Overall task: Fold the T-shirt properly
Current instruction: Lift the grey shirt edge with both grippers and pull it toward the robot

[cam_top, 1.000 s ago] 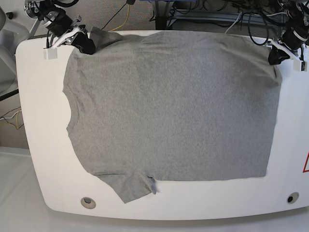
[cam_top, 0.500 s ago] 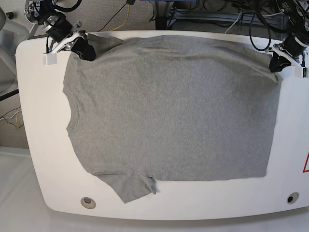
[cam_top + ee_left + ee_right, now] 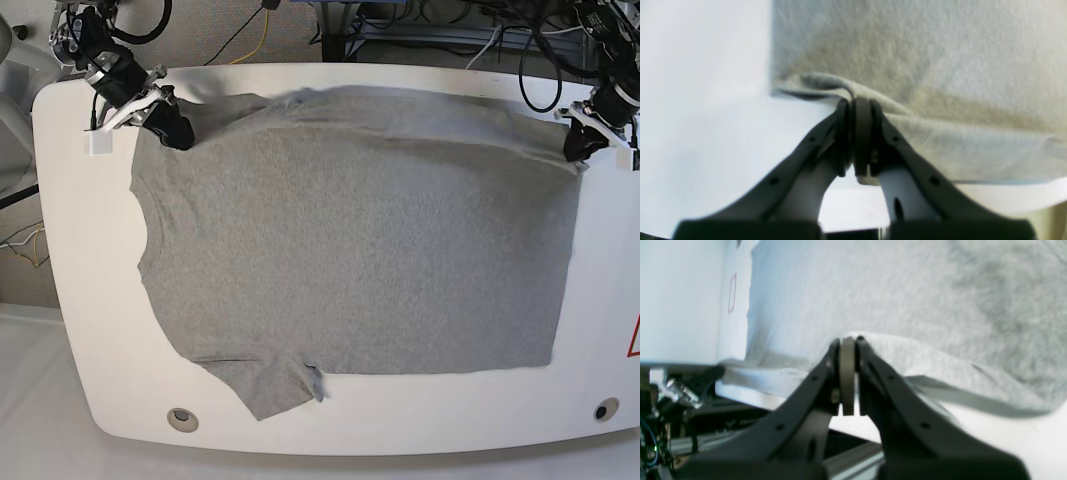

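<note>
The heather-grey T-shirt (image 3: 360, 240) lies spread over most of the white table (image 3: 90, 300), neck opening to the left and one sleeve (image 3: 270, 385) at the front. My right gripper (image 3: 170, 125) is shut on the shirt's far left corner, and my left gripper (image 3: 578, 148) is shut on its far right corner. In the right wrist view the jaws (image 3: 847, 340) pinch a raised fold of the T-shirt (image 3: 907, 290). The left wrist view shows its gripper (image 3: 857, 103) closed on a lifted edge of the T-shirt (image 3: 923, 50).
Cables and frame parts (image 3: 400, 30) run behind the table's far edge. Two round holes (image 3: 182, 418) (image 3: 606, 409) sit near the front corners, and a red mark (image 3: 634, 338) lies at the right edge. Bare table (image 3: 80, 220) shows left of the shirt.
Both grippers have moved toward the front of the table with their corners. The shirt's far edge has come off the table's back edge and now lies further in.
</note>
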Motion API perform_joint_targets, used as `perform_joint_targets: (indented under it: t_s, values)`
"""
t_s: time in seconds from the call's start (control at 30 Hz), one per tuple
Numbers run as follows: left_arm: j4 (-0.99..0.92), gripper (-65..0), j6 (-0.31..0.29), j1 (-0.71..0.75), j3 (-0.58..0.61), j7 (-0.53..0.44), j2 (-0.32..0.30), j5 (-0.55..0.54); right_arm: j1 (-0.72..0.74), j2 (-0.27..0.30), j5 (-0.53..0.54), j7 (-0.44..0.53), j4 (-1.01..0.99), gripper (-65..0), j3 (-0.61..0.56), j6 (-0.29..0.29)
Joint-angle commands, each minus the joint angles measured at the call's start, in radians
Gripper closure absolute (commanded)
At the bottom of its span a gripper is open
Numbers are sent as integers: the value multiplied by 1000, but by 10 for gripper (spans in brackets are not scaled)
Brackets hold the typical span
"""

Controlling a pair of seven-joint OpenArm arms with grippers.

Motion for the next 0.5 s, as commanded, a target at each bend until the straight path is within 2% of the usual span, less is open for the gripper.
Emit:
perform_joint_targets:
  t_s: [0.0, 0.23, 0.33, 0.47]
  values:
    - [19, -21, -2, -18, -16, -18, -24, -21, 25, 11, 25, -2, 18, 0, 5, 0]
    - [19, -21, -2, -51, -36, -18, -37, -22, 128, 5, 25, -109, 17, 0, 11, -6]
    - [19, -21, -2, -52, -36, -18, -39, -22, 152, 3, 25, -120, 15, 0, 9, -11]
    - [19, -21, -2, -52, -36, -18, -39, -21, 166, 3, 25, -120, 15, 0, 9, -52]
